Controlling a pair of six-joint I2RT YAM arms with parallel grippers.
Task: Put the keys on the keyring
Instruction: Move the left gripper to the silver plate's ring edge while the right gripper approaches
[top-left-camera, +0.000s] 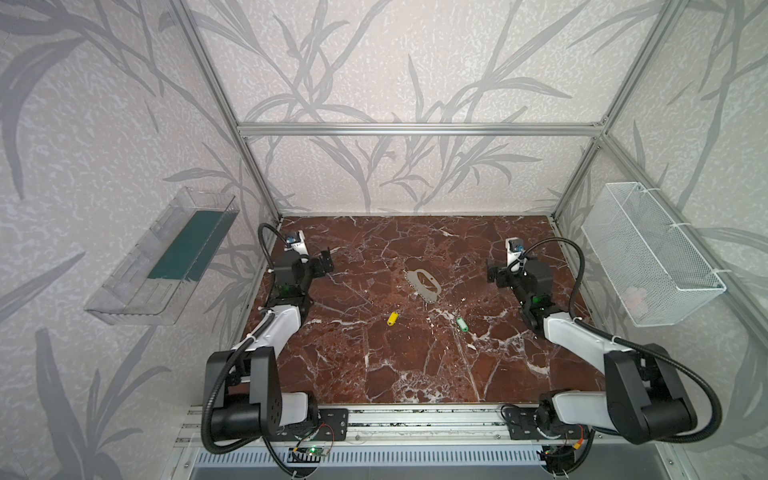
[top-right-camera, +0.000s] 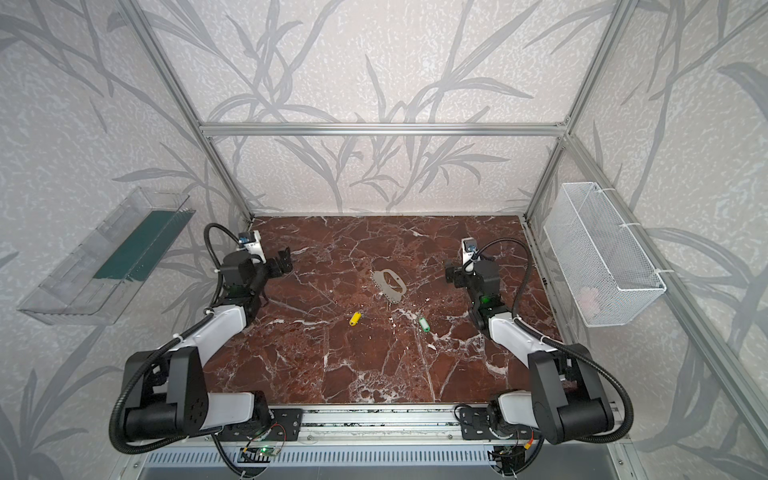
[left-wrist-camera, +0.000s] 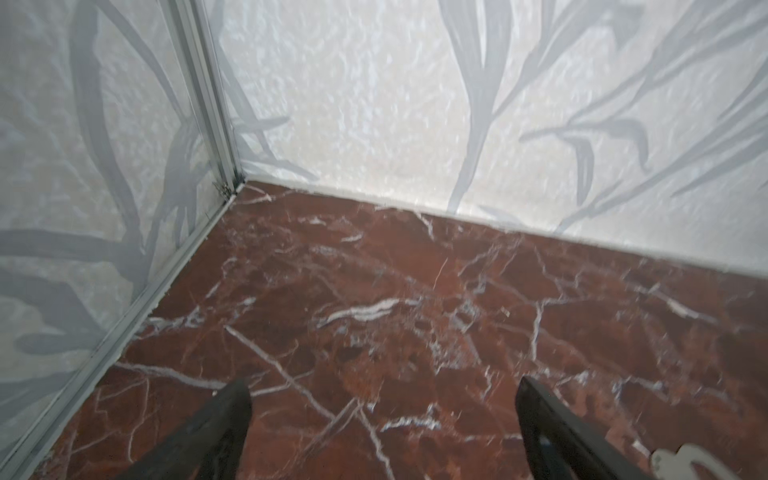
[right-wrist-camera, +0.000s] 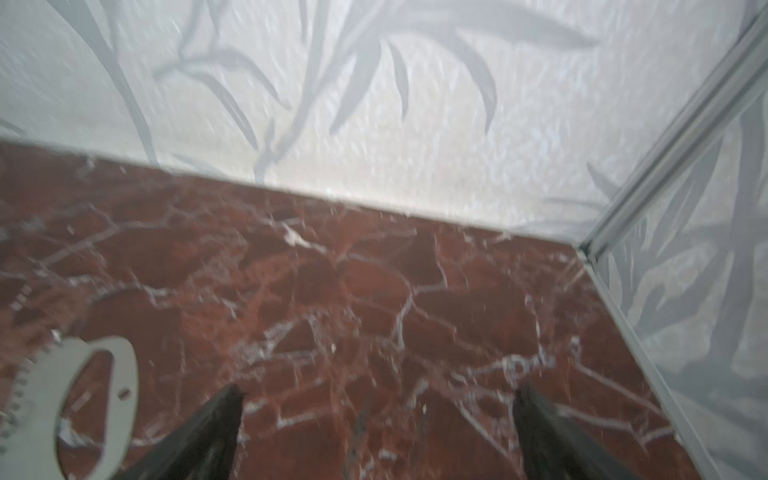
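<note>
**A:** What are the hands doing?

**B:** The left hand (top-left-camera: 327, 261) stands spread wide over bare counter (top-left-camera: 374, 365), gripping nothing. Its wrist view shows only two dark fingers (left-wrist-camera: 208, 436), cut off by the frame edge. The right hand (top-left-camera: 493, 272) is the same: spread and empty, with its wrist picture blurred.

**A:** And the keyring?

**B:** In both top views the keyring (top-left-camera: 429, 296) lies flat just below the middle of the frame, between the two hands and apart from each. The left wrist view catches only a sliver of it (left-wrist-camera: 673, 461) at the frame edge. The right wrist view shows more (right-wrist-camera: 37, 395), the oval cutout and a notched edge, but smeared and cropped.

**A:** The keys?

**B:** Both lie loose on the counter, lower in the frame than the keyring. The yellow key (top-left-camera: 392, 318) sits a little left of centre and the green key (top-left-camera: 461, 324) right of centre. They are well apart, and neither touches the keyring. From above they are too small to make out any label or loop.
</note>
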